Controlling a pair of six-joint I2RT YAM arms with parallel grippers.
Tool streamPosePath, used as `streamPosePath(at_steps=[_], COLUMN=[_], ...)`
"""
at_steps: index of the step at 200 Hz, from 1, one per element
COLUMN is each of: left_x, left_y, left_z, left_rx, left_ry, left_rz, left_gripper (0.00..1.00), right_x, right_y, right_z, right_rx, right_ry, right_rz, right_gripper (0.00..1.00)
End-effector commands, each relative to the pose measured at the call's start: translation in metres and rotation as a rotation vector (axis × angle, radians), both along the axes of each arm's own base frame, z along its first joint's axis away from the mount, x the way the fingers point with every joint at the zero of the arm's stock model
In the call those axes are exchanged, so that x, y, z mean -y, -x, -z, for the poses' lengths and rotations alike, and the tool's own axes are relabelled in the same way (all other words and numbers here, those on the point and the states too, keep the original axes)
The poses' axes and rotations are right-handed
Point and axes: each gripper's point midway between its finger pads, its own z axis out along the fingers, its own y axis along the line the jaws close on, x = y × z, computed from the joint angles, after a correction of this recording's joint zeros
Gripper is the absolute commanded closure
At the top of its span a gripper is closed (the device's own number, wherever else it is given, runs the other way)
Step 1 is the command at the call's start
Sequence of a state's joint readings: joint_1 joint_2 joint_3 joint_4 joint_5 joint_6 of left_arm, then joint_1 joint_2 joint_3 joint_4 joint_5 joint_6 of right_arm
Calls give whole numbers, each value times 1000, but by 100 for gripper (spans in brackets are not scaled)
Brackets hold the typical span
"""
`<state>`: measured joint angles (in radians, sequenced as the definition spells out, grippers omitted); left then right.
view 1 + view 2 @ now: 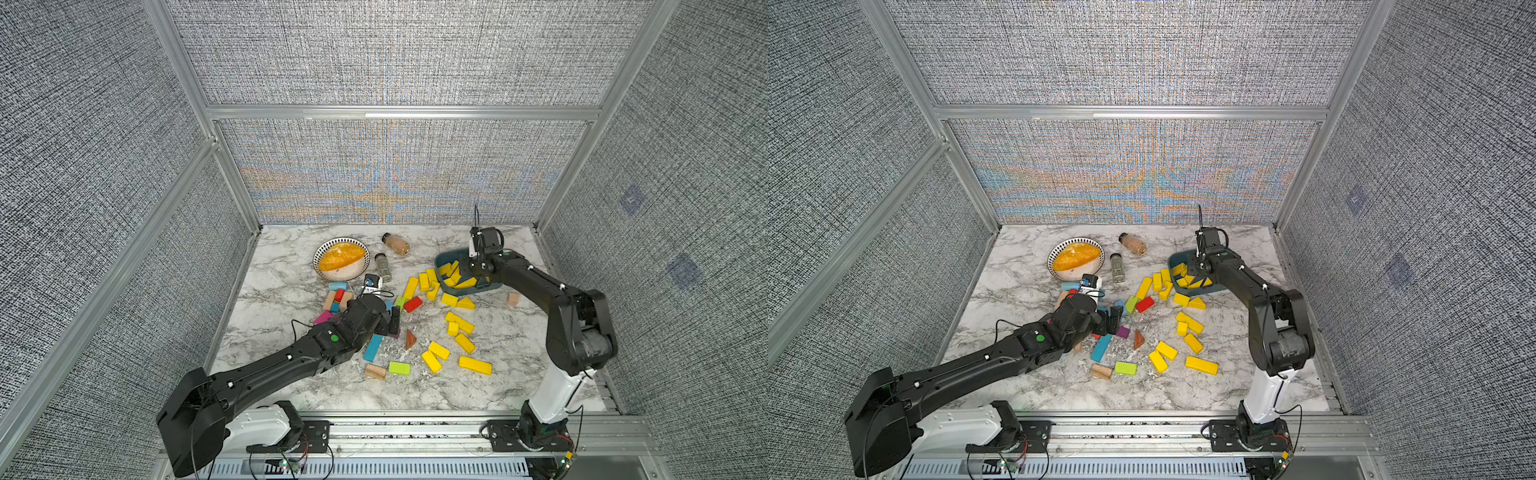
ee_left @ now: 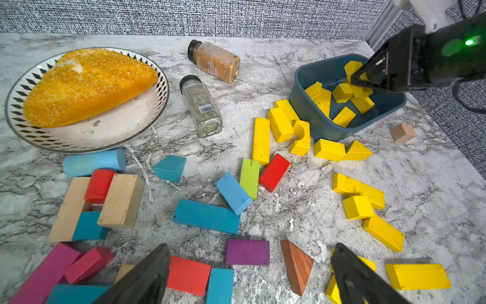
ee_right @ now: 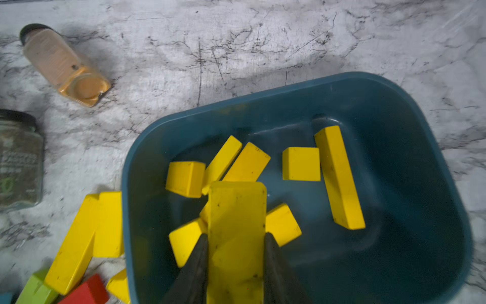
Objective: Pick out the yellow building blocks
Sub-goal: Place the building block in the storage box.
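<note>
Blocks of many colours lie scattered on the marble tabletop (image 1: 291, 386) in both top views. The right claw (image 1: 471, 266) hangs over the dark blue bin (image 1: 440, 259), which already holds several of the yellow building blocks (image 1: 455, 277). More yellow ones lie outside it: a cluster touching the bin's near wall, and others spread well apart toward the front. The left claw (image 1: 395, 322) hovers low over the mixed pile near the middle.

From the left wrist, the left claw (image 2: 249, 273) shows its two dark fingers (image 2: 147, 273) standing wide apart with nothing between them. Below it lie a purple block (image 2: 247, 252), a red flat block (image 2: 188, 275) and a brown wedge (image 2: 297, 265), none of them wanted. A yellow bar (image 2: 418, 276) lies beside one finger, so this arm is probably waiting or choosing its next yellow piece. A plate with a bread (image 2: 86, 86) and two spice jars (image 2: 201, 106) are well apart from the work.

From the right wrist, the right claw (image 3: 235, 263) is closed on a flat yellow block (image 3: 236, 223), held by its two long sides and pointing down into the bin (image 3: 420, 131). This hold keeps the block from turning and lets it drop straight among the others. The judgement is that the release is the step in hand, and much sorting remains.
</note>
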<state>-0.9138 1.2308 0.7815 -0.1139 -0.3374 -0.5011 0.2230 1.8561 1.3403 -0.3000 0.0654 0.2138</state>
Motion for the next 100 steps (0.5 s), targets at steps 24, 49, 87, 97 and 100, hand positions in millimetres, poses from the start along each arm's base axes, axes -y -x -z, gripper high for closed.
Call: streamPosePath(at_steps=[24, 49, 87, 97, 100], left_x=[10, 15, 23, 25, 26], left_y=[-7, -9, -15, -17, -17], left_z=[2, 8, 16, 18, 19], left_rx=[9, -3, -12, -16, -19], left_ry=[-53, -72, -81, -88, -90], left_rz=[47, 61, 67, 67, 66], left_gripper=[3, 3, 3, 3, 3], right_x=[-8, -5, -3, -4, -4], right_y=[-22, -25, -25, -25, -25], right_z=[36, 46, 50, 48, 48], right_rx=[-40, -53, -57, -53, -52], right_ry=[-62, -62, -75, -79, -81], right_rz=[0, 8, 12, 9, 11], right_gripper=[80, 79, 66, 61, 60])
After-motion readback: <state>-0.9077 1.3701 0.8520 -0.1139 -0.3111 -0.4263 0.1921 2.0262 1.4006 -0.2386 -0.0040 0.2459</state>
